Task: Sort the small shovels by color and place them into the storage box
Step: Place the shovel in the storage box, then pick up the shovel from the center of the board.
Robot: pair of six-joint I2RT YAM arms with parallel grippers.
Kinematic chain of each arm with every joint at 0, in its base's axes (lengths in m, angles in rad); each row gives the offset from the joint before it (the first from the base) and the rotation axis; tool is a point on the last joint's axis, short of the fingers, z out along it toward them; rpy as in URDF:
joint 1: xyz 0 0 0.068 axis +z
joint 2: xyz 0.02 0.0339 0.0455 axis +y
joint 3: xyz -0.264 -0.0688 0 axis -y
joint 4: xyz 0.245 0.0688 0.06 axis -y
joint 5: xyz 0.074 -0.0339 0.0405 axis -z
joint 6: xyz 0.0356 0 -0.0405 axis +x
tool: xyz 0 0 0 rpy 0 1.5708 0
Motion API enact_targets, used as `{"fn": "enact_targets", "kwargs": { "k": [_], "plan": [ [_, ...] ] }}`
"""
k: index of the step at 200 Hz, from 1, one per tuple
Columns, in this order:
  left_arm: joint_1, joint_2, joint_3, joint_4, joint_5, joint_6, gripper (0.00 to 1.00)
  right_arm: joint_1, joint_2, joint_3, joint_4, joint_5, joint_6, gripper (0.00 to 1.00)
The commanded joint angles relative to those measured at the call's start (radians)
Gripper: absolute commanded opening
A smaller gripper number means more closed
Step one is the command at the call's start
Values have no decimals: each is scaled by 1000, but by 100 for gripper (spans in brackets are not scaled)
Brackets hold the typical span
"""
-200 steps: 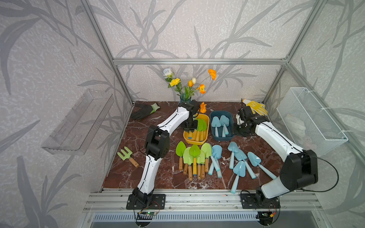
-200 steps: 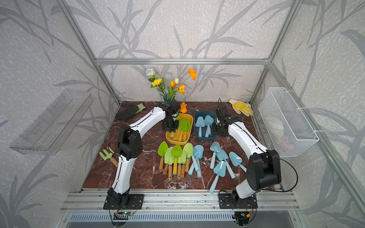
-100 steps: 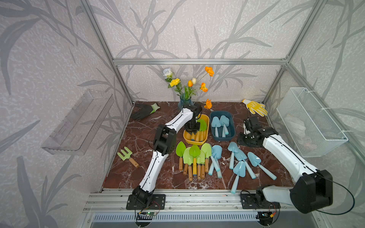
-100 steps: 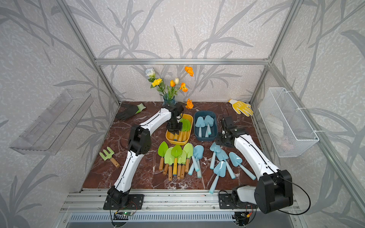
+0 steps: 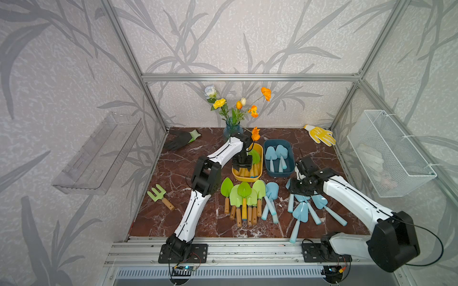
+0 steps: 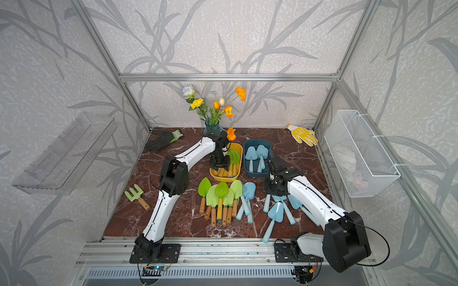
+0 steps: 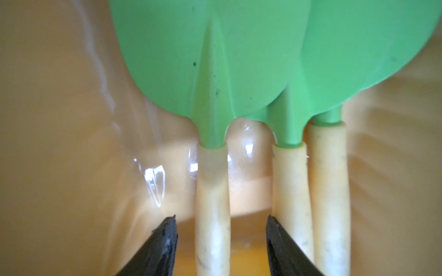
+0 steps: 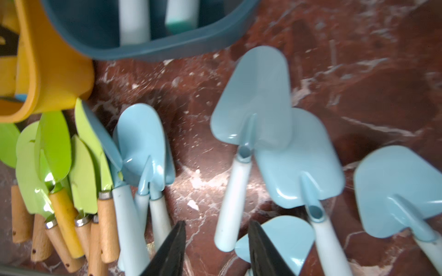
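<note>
Green small shovels with yellow handles lie in the yellow storage box. My left gripper is open inside that box, its fingers on either side of one yellow handle without touching it. Pale blue shovels lie in the dark blue box. On the table, a fan of green shovels lies beside loose blue shovels. My right gripper hangs open over the loose blue ones, a blue handle end showing between its fingers.
A green rake lies at the left. A vase of flowers stands behind the boxes. A black glove and a yellow glove lie at the back. A wire basket and a clear shelf hang on the side walls.
My left gripper has opened and let go of a green shovel in the yellow box. The right arm has swung from the blue box toward the front, over the loose blue shovels.
</note>
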Motion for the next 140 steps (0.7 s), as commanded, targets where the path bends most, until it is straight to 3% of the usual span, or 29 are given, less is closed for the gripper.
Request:
{"fn": "enact_targets", "kwargs": {
  "k": [1,62,140],
  "plan": [
    [-5,-108,-30,27,-59,-17,60,109,44,-16,17,-15,24,45],
    [12,-187,-91,62,-106,-43,60,322,158,12,73,-6,27,45],
    [15,-224,-182,81,-113,-48,61,382,166,61,66,6,-13,46]
  ]
}}
